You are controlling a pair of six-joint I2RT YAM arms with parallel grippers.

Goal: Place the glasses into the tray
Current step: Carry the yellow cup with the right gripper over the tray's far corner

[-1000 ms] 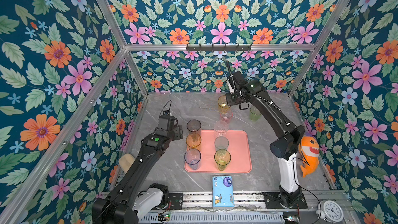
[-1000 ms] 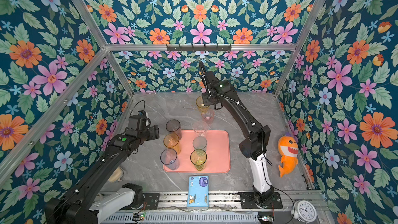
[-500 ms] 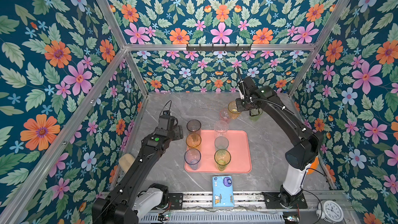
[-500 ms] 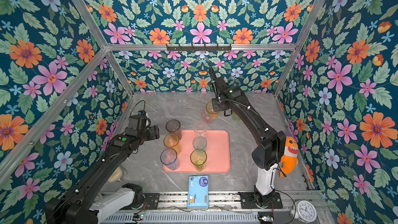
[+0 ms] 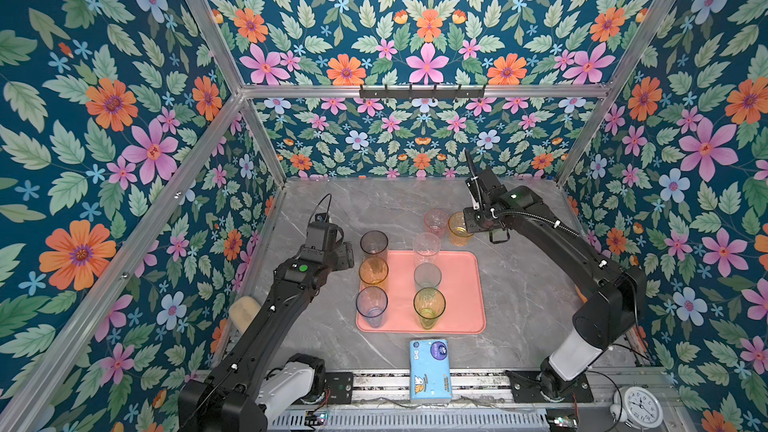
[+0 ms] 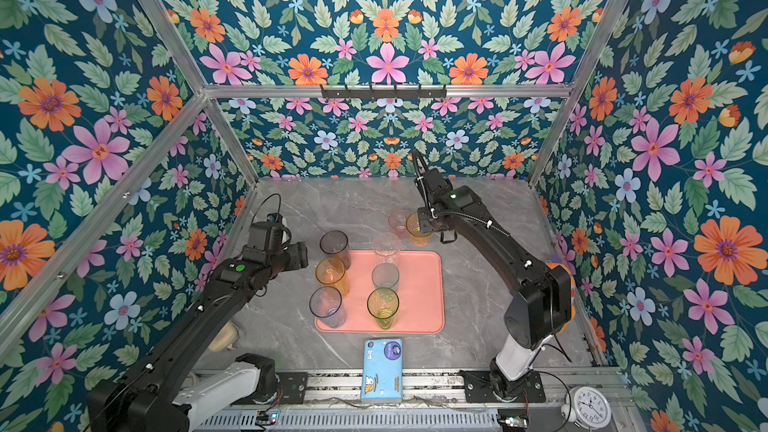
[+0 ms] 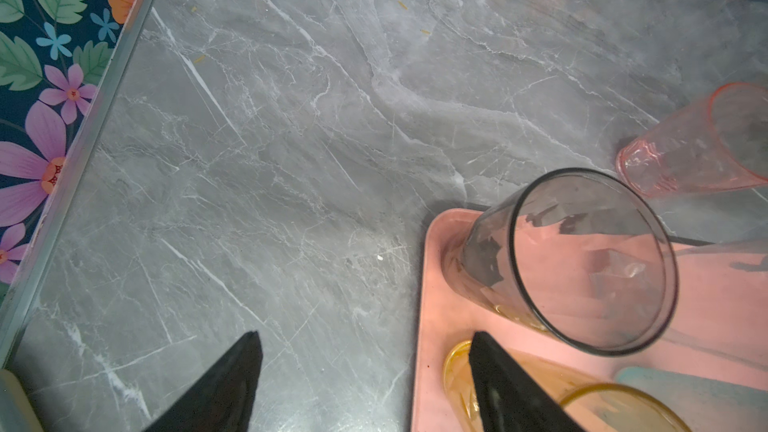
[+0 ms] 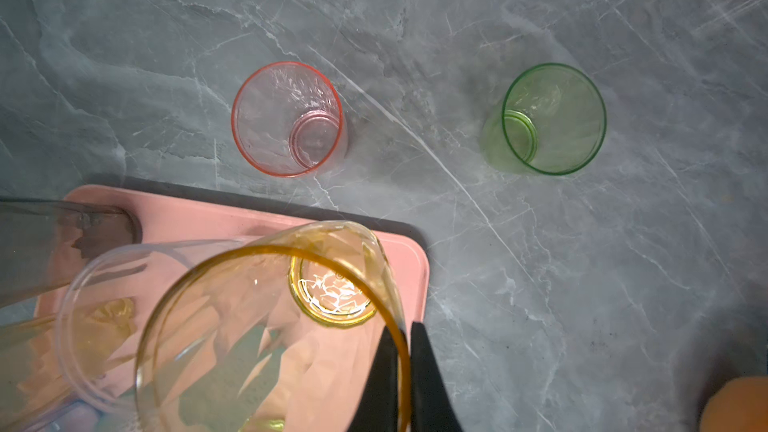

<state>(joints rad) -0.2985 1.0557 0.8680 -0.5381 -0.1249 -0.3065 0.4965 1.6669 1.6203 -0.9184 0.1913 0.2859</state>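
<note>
Glasses [image 5: 429, 309], nine; tray [image 5: 461, 284], one.

The two arms I drive: matte-black jointed left arm [image 5: 282, 297] with round green indicator light [image 5: 303, 268]; matte-black jointed right arm [image 5: 557, 243] carrying ribbed black cable conduit [image 5: 519, 211] fastened by white ties; pale grey cylindrical base links [image 5: 291, 384]; black wedge-shaped fingers [image 7: 224, 388], tapering to narrow tips, as my wrist cameras show them.
</note>
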